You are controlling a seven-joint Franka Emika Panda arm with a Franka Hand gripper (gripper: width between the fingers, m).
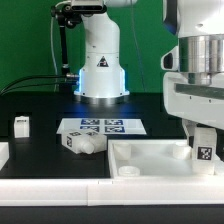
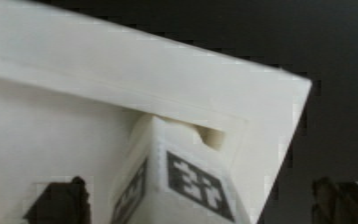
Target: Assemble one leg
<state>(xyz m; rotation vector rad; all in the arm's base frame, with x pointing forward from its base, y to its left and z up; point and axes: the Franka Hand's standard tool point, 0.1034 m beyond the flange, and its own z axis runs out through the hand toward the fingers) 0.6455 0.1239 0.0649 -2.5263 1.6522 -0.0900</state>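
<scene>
My gripper (image 1: 203,138) hangs at the exterior view's right, over the near right corner of the large flat white piece (image 1: 150,155). A leg (image 1: 205,152) with a square tag stands upright under it. In the wrist view the leg (image 2: 194,180) sits with its far end in a corner socket of the flat piece (image 2: 87,110). The gripper (image 2: 202,205) straddles the leg. Its dark fingers (image 2: 60,200) show a gap to the leg on both sides, so it looks open.
A second leg (image 1: 80,143) lies on its side in front of the marker board (image 1: 105,127). A third leg (image 1: 22,125) stands at the exterior view's left. Another white part (image 1: 3,152) shows at the left edge. The arm's base (image 1: 100,70) stands behind.
</scene>
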